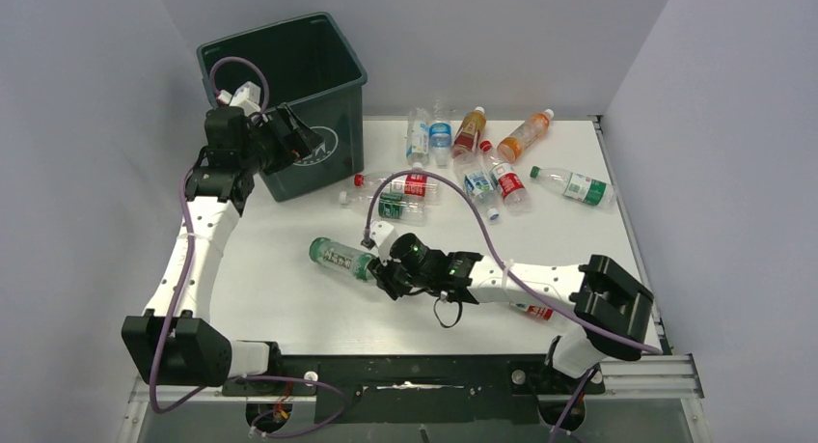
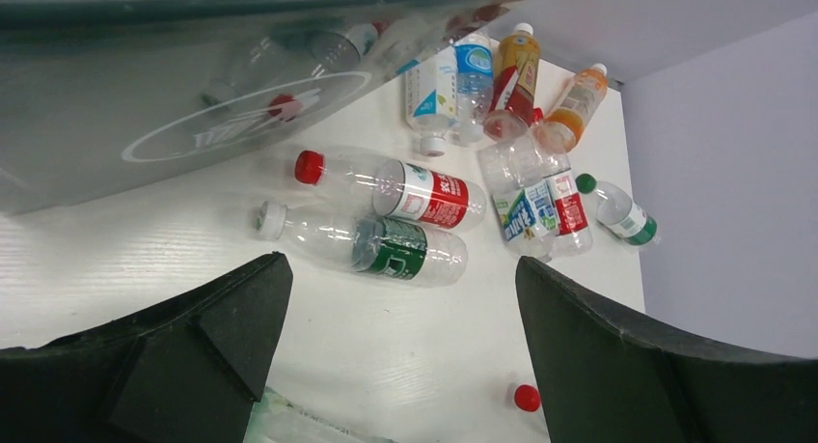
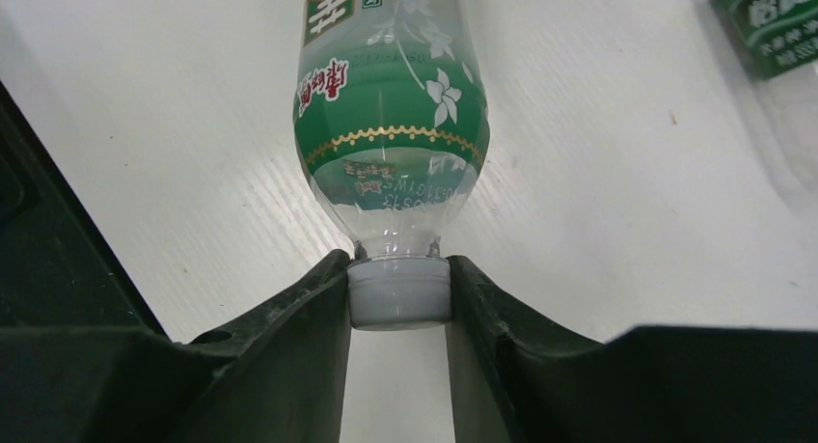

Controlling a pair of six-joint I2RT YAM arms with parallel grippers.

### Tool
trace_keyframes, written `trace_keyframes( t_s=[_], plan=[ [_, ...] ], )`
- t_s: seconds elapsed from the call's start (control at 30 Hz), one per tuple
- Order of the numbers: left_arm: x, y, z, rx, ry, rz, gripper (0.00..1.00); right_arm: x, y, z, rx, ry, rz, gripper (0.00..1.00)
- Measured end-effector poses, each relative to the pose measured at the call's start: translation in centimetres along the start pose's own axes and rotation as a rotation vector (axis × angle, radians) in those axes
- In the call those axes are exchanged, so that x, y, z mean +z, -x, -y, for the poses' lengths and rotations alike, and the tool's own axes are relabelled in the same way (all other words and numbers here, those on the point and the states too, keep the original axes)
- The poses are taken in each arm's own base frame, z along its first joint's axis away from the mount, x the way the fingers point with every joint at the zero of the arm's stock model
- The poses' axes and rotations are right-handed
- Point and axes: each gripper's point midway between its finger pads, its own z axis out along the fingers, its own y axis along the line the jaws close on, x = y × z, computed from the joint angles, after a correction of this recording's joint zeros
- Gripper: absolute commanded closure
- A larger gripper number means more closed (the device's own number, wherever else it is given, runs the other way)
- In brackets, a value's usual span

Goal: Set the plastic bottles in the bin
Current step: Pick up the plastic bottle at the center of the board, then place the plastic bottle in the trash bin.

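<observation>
Pinching green bottle (image 3: 391, 105) cap (image 3: 399, 290), right gripper (image 3: 397, 275), table (image 1: 289, 303) centre

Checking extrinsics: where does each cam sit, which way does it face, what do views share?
Top external: above and behind the bases, looking down at the table and bin; both arms in view.
Left wrist: high beside the bin, looking down at the loose bottles; open fingers at bottom.
Right wrist: low over the table, looking along the green-labelled bottle; fingers pinch its white cap.
Shared: top and left wrist both show bin and loose bottles.
</observation>
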Motion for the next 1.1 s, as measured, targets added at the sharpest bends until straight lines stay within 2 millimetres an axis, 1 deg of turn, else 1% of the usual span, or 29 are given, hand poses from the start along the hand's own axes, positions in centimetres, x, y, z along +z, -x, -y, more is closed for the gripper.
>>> trace_keyframes(
  t_s=[0.1, 0.23, 0.4, 0.53, 0.7, 1.1],
  plan=[
    [0.2, -0.7, 0.9, 0.001, -0.025, -0.02, 0.12, -1.1, 0.0, 0.9, 0.01, -0.047, 0.007, 0.95],
    [0.3, -1.6, 2.1, 0.009, -0.054, -0.042, 0.12, -2.7, -0.2, 2.6, 0.033, -0.115, 0.015, 0.95],
    [0.5, -3.0, 4.0, 0.028, -0.093, -0.073, 0.12, -4.8, 0.1, 6.0, 0.092, -0.211, 0.041, 0.96],
    [0.6, -4.1, 4.9, 0.025, -0.111, -0.095, 0.12, -6.9, 1.3, 8.5, 0.13, -0.287, 0.095, 0.96],
    [1.1, -6.2, 5.2, 0.002, -0.126, -0.143, 0.12, -8.7, 2.6, 9.3, 0.141, -0.327, 0.155, 0.96],
    [2.4, -11.9, 5.2, -0.154, -0.191, -0.263, 0.12, -10.2, 3.4, 10.5, 0.136, -0.398, 0.185, 0.97]
  ],
)
